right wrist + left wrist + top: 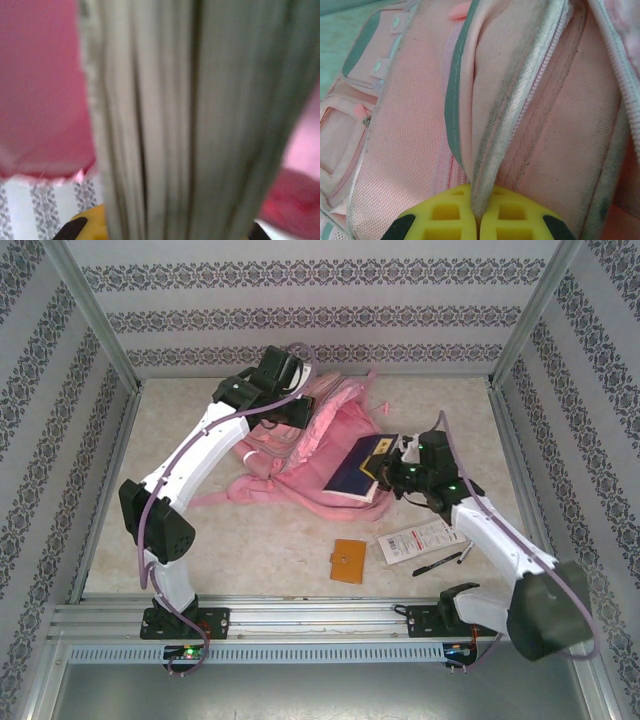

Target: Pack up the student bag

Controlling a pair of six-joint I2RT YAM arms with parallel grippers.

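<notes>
The student bag (300, 455), pink and soft, lies at the middle back of the table with its main opening pulled apart. My left gripper (290, 410) reaches over its far side. In the left wrist view the left gripper (479, 200) is shut on the bag's greyish zip edge (520, 115), which runs up from between the yellow pads (445, 215). My right gripper (392, 468) is shut on a thick book (360, 468) with a dark blue cover, held tilted over the bag's right part. The book's page edges (190, 120) stand close in front of the right gripper (170, 232).
On the table in front of the bag lie a brown wallet (348, 561), a white packet (420, 541) and a black pen (437, 564). A small pink piece (385, 407) lies behind the bag. Metal frame rails (300, 615) and patterned walls enclose the table.
</notes>
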